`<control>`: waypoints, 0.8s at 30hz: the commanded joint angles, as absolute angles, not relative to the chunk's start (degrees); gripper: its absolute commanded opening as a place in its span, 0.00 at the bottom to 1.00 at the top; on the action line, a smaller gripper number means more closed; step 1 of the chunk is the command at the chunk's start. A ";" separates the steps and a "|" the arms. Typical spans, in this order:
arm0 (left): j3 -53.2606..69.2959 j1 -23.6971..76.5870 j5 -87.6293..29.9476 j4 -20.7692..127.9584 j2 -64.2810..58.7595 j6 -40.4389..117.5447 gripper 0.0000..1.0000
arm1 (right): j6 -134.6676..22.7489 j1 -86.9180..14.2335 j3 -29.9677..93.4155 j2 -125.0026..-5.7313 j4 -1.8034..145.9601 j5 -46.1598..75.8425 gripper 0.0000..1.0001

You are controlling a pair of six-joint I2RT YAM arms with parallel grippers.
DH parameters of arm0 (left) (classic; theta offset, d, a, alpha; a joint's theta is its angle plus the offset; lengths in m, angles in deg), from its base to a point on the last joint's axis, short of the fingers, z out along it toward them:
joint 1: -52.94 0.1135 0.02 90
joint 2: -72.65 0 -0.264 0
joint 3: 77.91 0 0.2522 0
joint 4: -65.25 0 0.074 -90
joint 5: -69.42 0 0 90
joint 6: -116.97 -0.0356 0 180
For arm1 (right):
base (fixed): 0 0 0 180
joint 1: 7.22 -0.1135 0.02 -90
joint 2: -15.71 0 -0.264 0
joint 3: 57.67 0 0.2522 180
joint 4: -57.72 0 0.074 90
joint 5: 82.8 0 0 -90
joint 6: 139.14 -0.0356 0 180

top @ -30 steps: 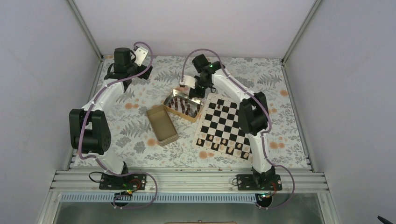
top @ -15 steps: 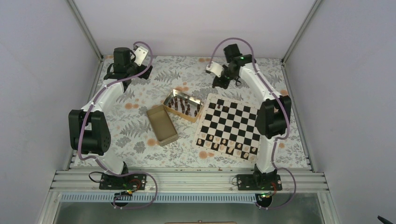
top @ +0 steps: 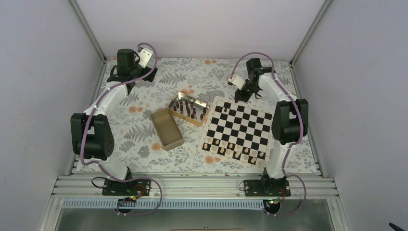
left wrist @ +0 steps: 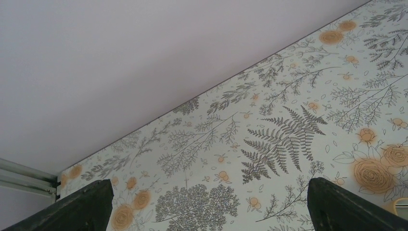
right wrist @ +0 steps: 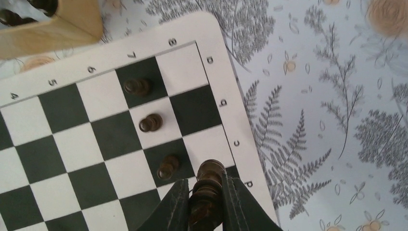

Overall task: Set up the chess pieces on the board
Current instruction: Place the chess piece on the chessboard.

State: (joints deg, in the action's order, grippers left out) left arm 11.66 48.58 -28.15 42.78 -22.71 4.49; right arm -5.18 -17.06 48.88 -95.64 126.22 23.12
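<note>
R: right gripper (right wrist: pixel 204 188) pinching tall dark brown wooden chess piece (right wrist: pixel 210 169), over row-8 edge of black-and-white square chessboard (right wrist: pixel 219 72) | three dark pawns (right wrist: pixel 150 123) stand on row 7, so likely a back-rank drop behind them | L: left gripper (left wrist: pixel 211 195) spread, holding nothing, at far-left table corner, out of the way

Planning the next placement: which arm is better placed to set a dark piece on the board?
Right. The right gripper holds a dark piece above the board; the left gripper hangs open and empty at the far-left corner.
</note>
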 commanded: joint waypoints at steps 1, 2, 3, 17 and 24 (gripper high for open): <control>11.47 48.46 -28.62 43.66 -21.48 4.21 1.00 | -6.40 -14.59 46.10 -93.02 123.62 22.72 0.14; 11.36 48.46 -28.65 43.67 -21.48 4.13 1.00 | -6.42 -14.29 45.48 -92.76 123.44 22.62 0.14; 11.35 48.46 -28.66 43.65 -21.49 4.12 1.00 | -6.35 -14.02 44.87 -92.69 123.10 22.54 0.14; 11.35 48.46 -29.37 43.05 -21.29 4.04 1.00 | -6.40 -9.55 39.22 -92.35 121.75 21.51 0.14; 11.04 48.46 -29.39 43.36 -21.17 4.12 1.00 | -6.29 -8.04 36.50 -91.25 120.86 20.71 0.14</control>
State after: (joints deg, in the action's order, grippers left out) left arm 11.64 48.58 -28.57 42.78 -22.71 4.47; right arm -5.90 -9.32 37.93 -93.80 121.92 21.46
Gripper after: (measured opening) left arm 0.999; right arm 0.162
